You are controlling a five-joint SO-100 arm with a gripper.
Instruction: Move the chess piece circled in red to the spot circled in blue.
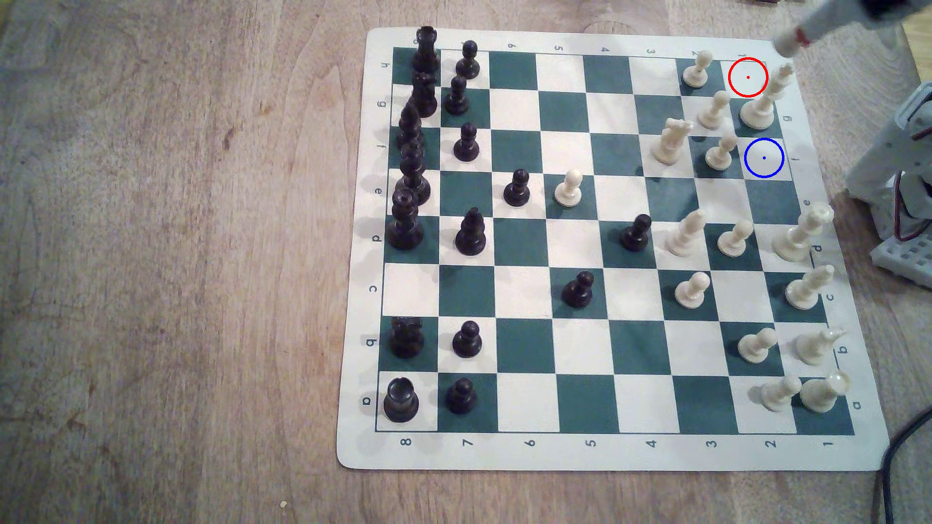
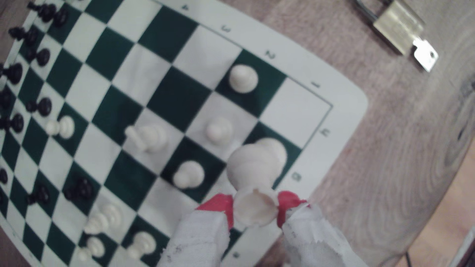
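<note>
Starting with the biggest thing, what do we see?

We see one wooden table, and one green and white board lying flat on it.

And the arm?

We see one gripper with two red-tipped fingers. They are squeezed in on the cup top of the cream rook, with just that little gap for it. We think it holds the top so the round foot can land flat.

So where is our rook?

Up off the board, near the corner by the tall cream piece. We think it hangs high so it won't bump that one. The square in the red ring is bare.

Where should it go?

Onto the blue-ringed square, which has nothing on it. A cream pawn stands just beside it, so we must come down straight.

How many pieces do we count?

Sixteen dark ones. Fifteen cream ones standing, plus the rook in the fingers. Two rings, one red and one blue.
</note>
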